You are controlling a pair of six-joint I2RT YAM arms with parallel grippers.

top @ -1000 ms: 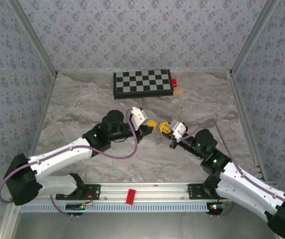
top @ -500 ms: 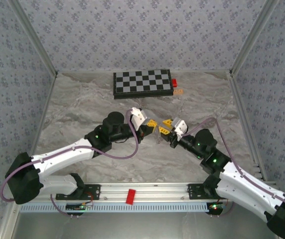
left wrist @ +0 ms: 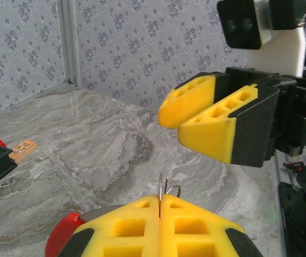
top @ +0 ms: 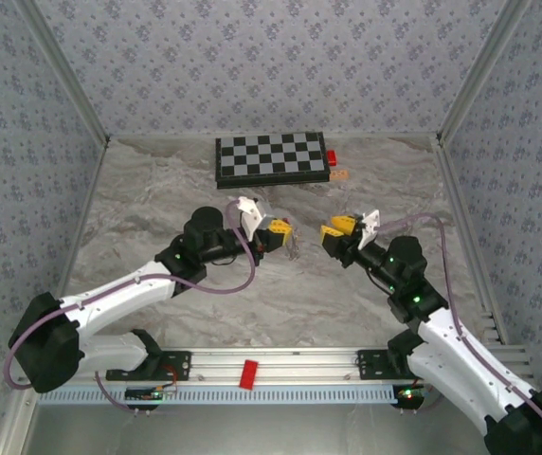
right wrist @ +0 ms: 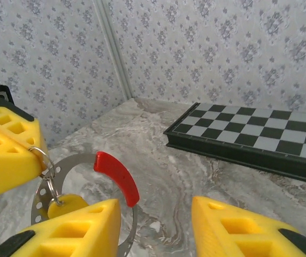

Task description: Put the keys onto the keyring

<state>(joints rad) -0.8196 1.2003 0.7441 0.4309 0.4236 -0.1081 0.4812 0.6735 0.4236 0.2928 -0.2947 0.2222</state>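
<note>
keyring (right wrist: 76, 159): hangs in the air at mid-frame of the top view, between the two arms, with its red section (right wrist: 118, 176) turned toward the right wrist camera. It is held up off the table (top: 157, 199), probably so both sides of the loop can be reached.
left gripper (top: 280, 230): clenched on the keyring, the thin metal edge pinched between its yellow pads (left wrist: 196, 227); it likely serves as the steady holder.
key (right wrist: 67, 205): small yellow-orange tab at lower left of the right wrist view, hanging from a small wire ring (right wrist: 50, 163) at the loop. Whether it is fully threaded cannot be told.
right gripper (top: 339, 230): fingers parted with nothing between them, just right of the keyring and facing it; apparently free to fetch or feed another piece.
chessboard (top: 271, 156): at the table's far edge, well apart, not involved.
</note>
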